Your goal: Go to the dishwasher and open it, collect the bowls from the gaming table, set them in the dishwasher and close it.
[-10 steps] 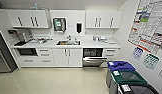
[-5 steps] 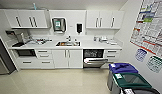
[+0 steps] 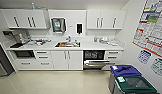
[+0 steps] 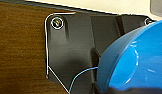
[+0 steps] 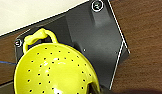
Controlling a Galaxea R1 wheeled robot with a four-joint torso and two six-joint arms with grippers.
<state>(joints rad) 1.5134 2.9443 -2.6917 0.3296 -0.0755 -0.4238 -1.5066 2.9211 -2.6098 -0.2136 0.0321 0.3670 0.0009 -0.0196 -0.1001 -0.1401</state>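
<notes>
Kitchenette with white cupboards, seen from across a pale floor.
Head view: dishwasher [image 3: 94, 60] under the surface [image 3: 89, 45], right of the sink [image 3: 67, 44], door partly lowered, dark racks showing; blue-lidded bin [image 3: 125, 70] and green-lidded bin [image 3: 137, 86] near right. Left wrist view: bright blue bowl [image 4: 137, 60] large and close. Right wrist view: yellow perforated colander [image 5: 54, 71] with loop handle. Hand grip on either: cannot tell.

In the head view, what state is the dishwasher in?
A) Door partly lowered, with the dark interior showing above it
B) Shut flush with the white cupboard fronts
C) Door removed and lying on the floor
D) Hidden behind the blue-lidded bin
A: the dishwasher, right of the sink cupboards, has its steel door tipped outward and a dark opening with racks visible above it.
</notes>
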